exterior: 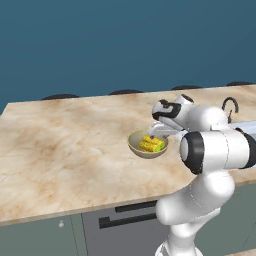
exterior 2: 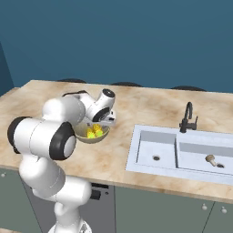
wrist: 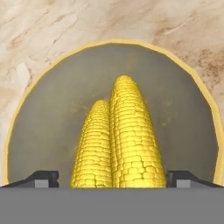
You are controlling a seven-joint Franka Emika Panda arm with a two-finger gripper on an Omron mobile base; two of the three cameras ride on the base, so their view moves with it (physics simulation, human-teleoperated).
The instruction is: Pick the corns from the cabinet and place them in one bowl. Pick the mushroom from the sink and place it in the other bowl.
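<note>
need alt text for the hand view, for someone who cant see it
Two yellow corns lie side by side, touching, in a tan bowl on a marbled beige counter. The pincer is open just above them, a dark fingertip on either side of the pair.

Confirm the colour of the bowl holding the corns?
Tan bowl with a yellowish rim, greyish inside; the hand view shows it best.

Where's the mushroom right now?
The mushroom lies in the sink's right basin in the right base view, near the drain, below the black tap.
</note>
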